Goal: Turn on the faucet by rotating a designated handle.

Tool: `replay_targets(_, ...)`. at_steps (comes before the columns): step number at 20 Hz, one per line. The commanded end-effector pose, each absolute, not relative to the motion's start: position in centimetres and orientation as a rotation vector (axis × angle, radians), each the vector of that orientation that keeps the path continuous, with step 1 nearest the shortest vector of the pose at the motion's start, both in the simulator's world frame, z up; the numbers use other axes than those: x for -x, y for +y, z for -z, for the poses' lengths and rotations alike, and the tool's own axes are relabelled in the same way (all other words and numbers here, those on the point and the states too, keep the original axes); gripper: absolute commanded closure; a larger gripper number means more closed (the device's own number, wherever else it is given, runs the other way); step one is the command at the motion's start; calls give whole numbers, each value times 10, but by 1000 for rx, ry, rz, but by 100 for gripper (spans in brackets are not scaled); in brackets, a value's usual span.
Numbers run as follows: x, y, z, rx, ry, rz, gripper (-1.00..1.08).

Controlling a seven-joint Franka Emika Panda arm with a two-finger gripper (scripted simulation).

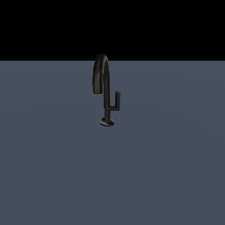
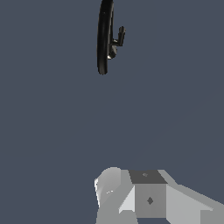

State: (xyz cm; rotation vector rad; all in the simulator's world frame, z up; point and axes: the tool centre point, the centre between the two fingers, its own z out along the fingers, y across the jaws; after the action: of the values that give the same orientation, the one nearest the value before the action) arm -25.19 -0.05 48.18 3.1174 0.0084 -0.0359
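The black faucet (image 1: pixel 106 94) stands upright on the grey floor, a little above the middle of the exterior view. Its gooseneck spout (image 1: pixel 100 66) arches over toward the exterior view's left. The thin L-shaped handle (image 1: pixel 117 100) branches off the stem toward the exterior view's right and turns upward. In the wrist view the faucet (image 2: pixel 104 39) shows from above and far off, with the handle (image 2: pixel 120 36) poking out beside the spout. No gripper fingers show in the exterior view.
A flat blue-grey floor (image 1: pixel 167 167) surrounds the faucet's round base (image 1: pixel 107 122). A white and grey blocky part of the arm (image 2: pixel 148 197) fills one edge of the wrist view, far from the faucet. Nothing else stands on the floor.
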Motion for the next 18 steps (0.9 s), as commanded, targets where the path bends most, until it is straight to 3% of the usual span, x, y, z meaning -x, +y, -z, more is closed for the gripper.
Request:
replay_targets(1, 252, -1, -482, -3117, 8, 36, 108)
replay_targets(18, 211, 6, -474, -3206, -157, 183, 108)
